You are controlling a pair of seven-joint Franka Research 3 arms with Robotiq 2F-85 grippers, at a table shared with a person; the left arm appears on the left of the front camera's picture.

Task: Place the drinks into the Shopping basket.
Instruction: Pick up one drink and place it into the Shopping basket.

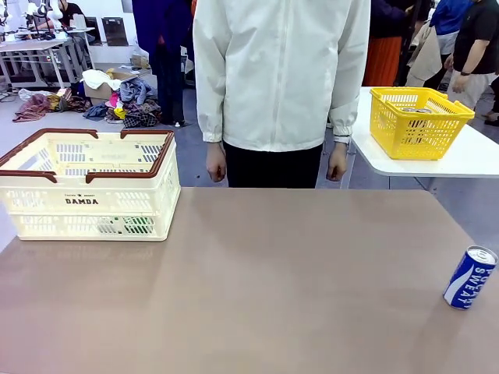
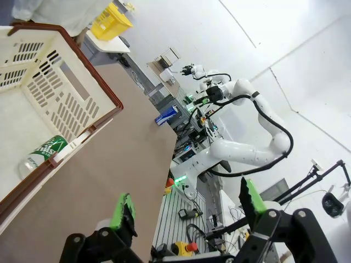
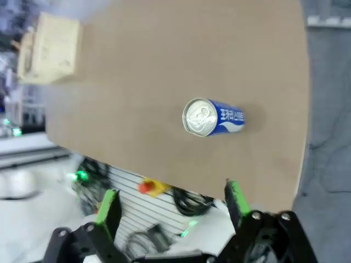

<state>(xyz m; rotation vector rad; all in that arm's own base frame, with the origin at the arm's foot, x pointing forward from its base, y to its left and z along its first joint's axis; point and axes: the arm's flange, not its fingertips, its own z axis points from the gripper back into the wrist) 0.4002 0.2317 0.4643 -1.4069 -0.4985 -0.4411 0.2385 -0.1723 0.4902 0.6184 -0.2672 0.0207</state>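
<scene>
A blue-and-white drink can (image 1: pixel 470 278) marked "Sweat" stands upright near the table's right edge; the right wrist view looks down on this can (image 3: pixel 213 116) and its silver top. My right gripper (image 3: pixel 173 205) hangs open well above it, nothing between its fingers. The cream Shopping basket (image 1: pixel 47 204) with brown rim sits at the table's far left. A green can (image 2: pixel 45 152) lies inside the basket (image 2: pixel 66 96), and shows as green (image 1: pixel 139 225) through its slots. My left gripper (image 2: pixel 186 211) is open and holds nothing, off the basket's corner.
A person in a white jacket (image 1: pixel 281 70) stands at the far side, both hands down. A yellow basket (image 1: pixel 417 121) sits on a white side table (image 1: pixel 460 160) at the right. The brown table (image 1: pixel 249 288) lies bare between basket and can.
</scene>
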